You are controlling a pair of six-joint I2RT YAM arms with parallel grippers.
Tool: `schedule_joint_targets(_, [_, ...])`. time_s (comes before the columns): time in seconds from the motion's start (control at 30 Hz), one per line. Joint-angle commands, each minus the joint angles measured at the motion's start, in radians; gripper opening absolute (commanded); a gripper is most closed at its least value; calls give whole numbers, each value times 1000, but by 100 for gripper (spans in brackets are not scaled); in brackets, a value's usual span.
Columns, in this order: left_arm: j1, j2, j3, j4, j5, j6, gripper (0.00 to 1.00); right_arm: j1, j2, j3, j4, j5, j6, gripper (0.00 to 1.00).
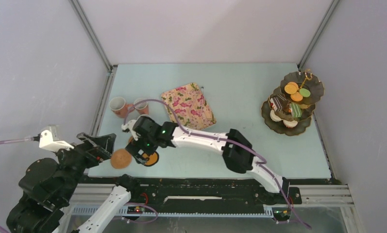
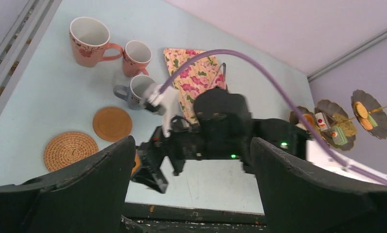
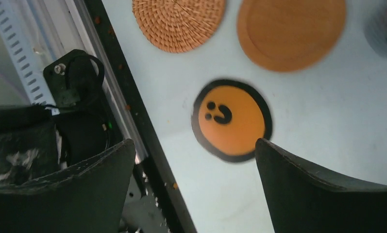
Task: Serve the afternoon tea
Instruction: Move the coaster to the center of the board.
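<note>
Lying flat, black-rimmed orange coaster with face

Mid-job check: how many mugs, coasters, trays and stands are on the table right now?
Mugs: 3 (big pink mug, small pink mug, grey mug)
Coasters: 3 (woven coaster, wooden coaster, orange coaster)
Floral tray: 1
Tiered stand: 1
Total: 8
</note>
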Motion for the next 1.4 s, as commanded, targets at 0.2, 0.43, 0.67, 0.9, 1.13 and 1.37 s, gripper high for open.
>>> schedule_joint_targets(0.2, [6,5,55,-23,77,6,99,44,163,235,-116,131,-137,100])
schedule_joint_targets(0.43, [7,9,20,24,122,-13,100,51,210,250,-120,125,-203,100])
schedule_joint_targets(0.67, [7,27,20,32,133,-18,100,60,240,249,-95,115,-204,100])
schedule_joint_targets(0.9, [6,20,7,32,136,-31,100,72,273,254,-98,159,-214,100])
schedule_joint_targets(1.13, [7,26,3,39,136,-32,98,77,300,250,-100,178,-190,96])
schedule_joint_targets(1.37, [7,18,-5,41,138,-34,98,63,328,259,-131,268,-165,93])
